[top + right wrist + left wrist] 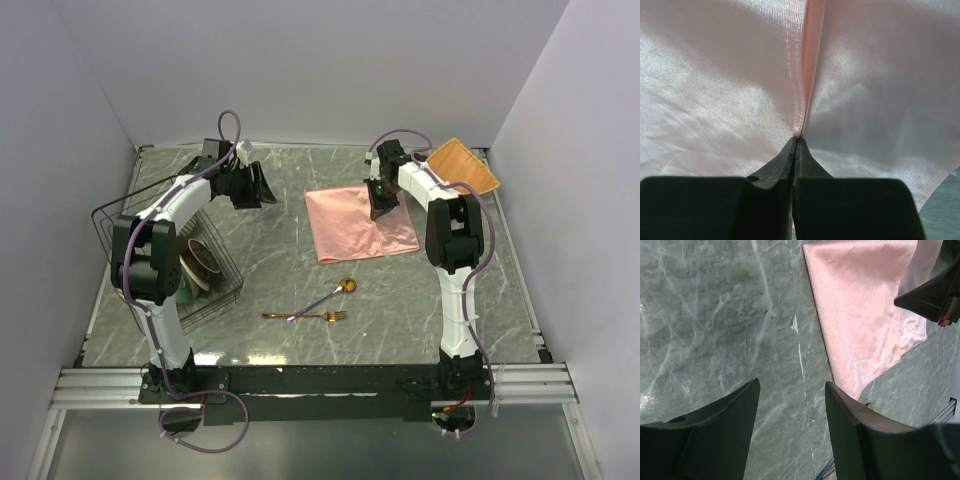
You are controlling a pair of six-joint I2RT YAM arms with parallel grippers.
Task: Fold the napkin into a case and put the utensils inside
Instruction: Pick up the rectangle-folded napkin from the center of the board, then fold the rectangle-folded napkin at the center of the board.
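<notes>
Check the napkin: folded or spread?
Partly folded: napkin shows a top layer over a lower one whose edge sticks out; right gripper pinches a crease.

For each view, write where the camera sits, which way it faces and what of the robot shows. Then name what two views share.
Top external: above, behind the robot, looking down on table and napkin; left arm, right arm show.
Left wrist: on left arm, facing down at table and napkin; open left gripper shows.
Right wrist: close over the napkin; right gripper shut on it.
Shared: left wrist and top both see right gripper.
</notes>
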